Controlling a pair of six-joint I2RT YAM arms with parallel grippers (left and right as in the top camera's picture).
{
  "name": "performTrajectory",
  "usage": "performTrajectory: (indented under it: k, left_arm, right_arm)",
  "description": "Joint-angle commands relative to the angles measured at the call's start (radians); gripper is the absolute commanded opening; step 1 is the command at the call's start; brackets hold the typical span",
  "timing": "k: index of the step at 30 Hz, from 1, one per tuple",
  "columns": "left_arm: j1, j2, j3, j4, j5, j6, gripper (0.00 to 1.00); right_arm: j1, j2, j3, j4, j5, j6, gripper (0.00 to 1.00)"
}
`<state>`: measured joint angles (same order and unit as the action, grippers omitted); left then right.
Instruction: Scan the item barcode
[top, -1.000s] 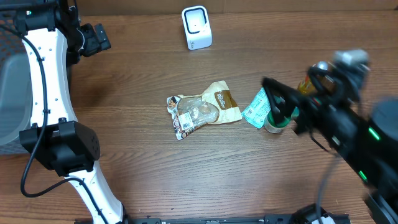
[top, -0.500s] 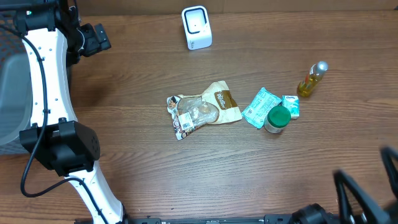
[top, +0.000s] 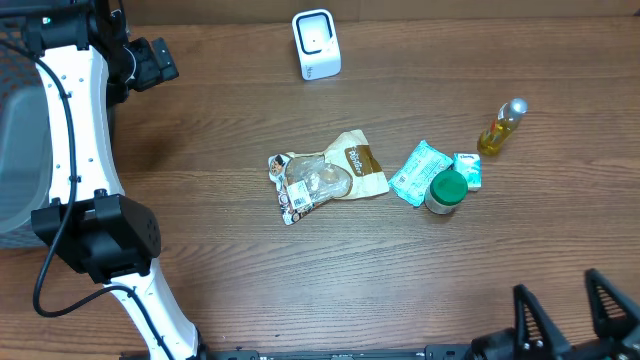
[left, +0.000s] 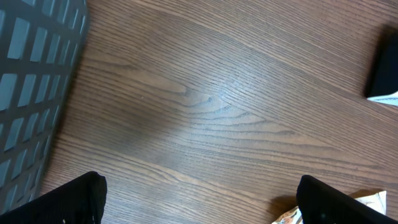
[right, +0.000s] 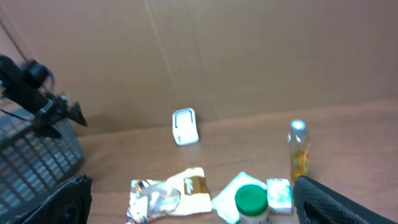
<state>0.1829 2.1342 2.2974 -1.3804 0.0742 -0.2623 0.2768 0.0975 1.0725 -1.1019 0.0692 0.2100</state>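
Two arms stand apart from the goods on the wooden table (top: 230, 280), and neither holds anything. The left gripper (top: 152, 62) hovers at the far left corner beside a grey basket (top: 15, 150), its fingers (left: 68, 199) spread wide over bare wood in the wrist view. The right gripper (top: 570, 318) sits at the near right edge, its jaws likewise spread wide and empty, facing the far side. The scanner (top: 316, 44), a small white unit, stands at the far edge near the middle, well apart from both grippers. The items lie mid-table. At left are two crumpled snack bags (top: 325, 178), one clear and one tan, overlapping. To their right a teal packet (top: 415, 172) touches a green-lidded jar (top: 446, 190). A small box (top: 468, 170) sits just beside the jar on its far right, and a bottle (top: 501, 127) of yellow liquid lies farther right, toward the far side. Which item is the one to scan cannot be told; a printed label shows on the clear bag's near left corner, too small to read.
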Motion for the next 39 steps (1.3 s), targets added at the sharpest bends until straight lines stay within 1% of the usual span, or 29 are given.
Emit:
performTrajectory:
  k: [1, 4, 6, 9, 12, 16, 20, 22, 25, 34, 39]
  left_arm:
    - [-0.008, -0.002, 0.013, 0.001, 0.0, 0.0, 0.99]
    - [-0.008, -0.002, 0.013, 0.001, 0.0, 0.0, 1.0]
    - [-0.008, -0.002, 0.013, 0.001, 0.001, 0.0, 0.99]
    - [-0.007, -0.002, 0.013, 0.001, 0.0, 0.0, 1.0]
    - [-0.007, -0.002, 0.013, 0.001, 0.0, 0.0, 1.0]
    - [-0.007, -0.002, 0.013, 0.001, 0.001, 0.0, 1.0]
    - [-0.008, -0.002, 0.013, 0.001, 0.001, 0.0, 1.0]
    - [-0.008, -0.002, 0.013, 0.001, 0.001, 0.0, 1.0]
    - [-0.008, -0.002, 0.013, 0.001, 0.0, 0.0, 1.0]
    - [-0.008, -0.002, 0.013, 0.001, 0.0, 0.0, 0.99]
    - [-0.007, -0.002, 0.013, 0.001, 0.001, 0.0, 1.0]
  right_arm:
    - [-0.021, -0.08, -0.064, 0.008, 0.016, 0.003, 1.0]
    - [-0.027, -0.091, -0.104, 0.011, 0.018, 0.002, 1.0]
    - [-0.028, -0.092, -0.149, 0.053, 0.02, -0.001, 1.0]
    - [-0.037, -0.093, -0.249, 0.167, 0.028, -0.002, 1.0]
    - [-0.047, -0.093, -0.381, 0.346, 0.027, -0.006, 1.0]
    - [-0.071, -0.093, -0.584, 0.702, 0.01, -0.005, 1.0]
    - [-0.095, -0.093, -0.739, 1.043, -0.041, -0.005, 1.0]
    - [-0.11, -0.093, -0.79, 1.173, -0.071, -0.005, 1.0]
    - [-0.142, -0.093, -0.842, 1.302, -0.095, -0.006, 1.0]
    - [-0.202, -0.094, -0.978, 1.466, -0.097, -0.028, 1.0]
    - [-0.206, -0.094, -1.035, 1.49, -0.098, -0.027, 1.0]
